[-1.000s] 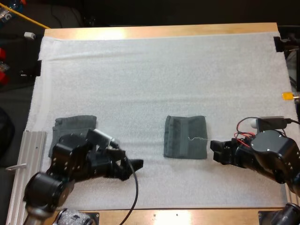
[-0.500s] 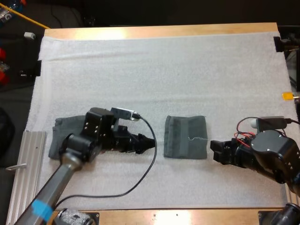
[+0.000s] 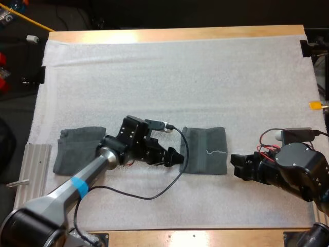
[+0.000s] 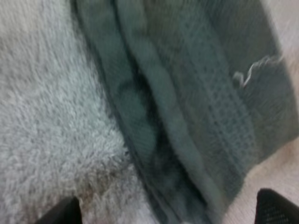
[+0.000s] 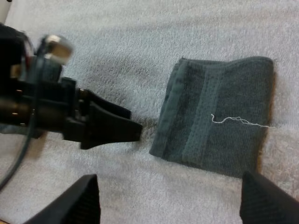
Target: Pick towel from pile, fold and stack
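The folded towel lies flat on the white mat, between the two grippers. A loose pale thread trails across its top toward the right gripper's side. The left gripper sits low at the towel's nearer edge, tips pointing at it. Its fingers stand apart, with the layered edge just ahead of them; whether they touch the cloth cannot be told. The right gripper waits just off the opposite edge, fingers spread wide and clear of the cloth. Behind the left gripper, beside its arm, a second dark grey-green towel lies loosely flattened, near a ribbed metal rail at the mat's side
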Controlling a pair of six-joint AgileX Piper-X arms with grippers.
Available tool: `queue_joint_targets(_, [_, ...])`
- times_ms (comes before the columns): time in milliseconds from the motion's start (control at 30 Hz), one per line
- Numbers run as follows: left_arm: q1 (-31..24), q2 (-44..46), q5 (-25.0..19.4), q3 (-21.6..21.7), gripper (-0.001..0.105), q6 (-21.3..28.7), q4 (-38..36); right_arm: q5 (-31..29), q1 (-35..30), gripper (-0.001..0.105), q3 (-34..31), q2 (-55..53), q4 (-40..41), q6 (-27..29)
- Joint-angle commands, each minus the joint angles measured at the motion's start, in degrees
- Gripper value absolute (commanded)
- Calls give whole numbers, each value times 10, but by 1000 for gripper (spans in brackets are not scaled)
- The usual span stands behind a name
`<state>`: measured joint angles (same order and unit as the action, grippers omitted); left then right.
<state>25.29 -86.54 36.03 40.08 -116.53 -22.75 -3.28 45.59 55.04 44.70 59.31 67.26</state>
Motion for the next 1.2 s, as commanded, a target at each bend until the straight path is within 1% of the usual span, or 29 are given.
queue_joint_targets(0, [2,-8,7,1,72,-8,13,-3,-1,62,3,-2,2,2])
queue_joint_targets(67, [2,-20,16,2,72,-15,21,-3,-1,62,3,-2,2,-1])
queue_joint_targets(167, [3,-35,50,2,72,-21,37,-3,-1,62,3,-2,2,-2])
queue_joint_targets(200, [4,-42,56,2,72,-26,38,-3,-1,62,3,-2,2,-2])
queue_joint_targets(367, [4,-68,63,6,72,-53,38,-3,-1,62,3,-2,2,-2])
queue_joint_targets(600, [4,-70,68,11,72,-112,47,-3,-1,62,3,-2,2,-2])
queue_joint_targets(733, [8,-70,68,11,72,-137,51,-3,-1,62,3,-2,2,-6])
queue_joint_targets(833, [24,-70,66,11,72,-145,50,-3,-1,62,3,-2,2,-6])
queue_joint_targets(933, [46,-71,54,11,72,-160,59,-3,-1,62,3,-2,2,-6])
queue_joint_targets(1033, [64,-78,52,16,72,-188,73,1,-1,62,3,-2,2,-6])
queue_joint_targets(1167, [88,-99,72,43,71,-211,72,14,-1,62,3,-2,2,-6])
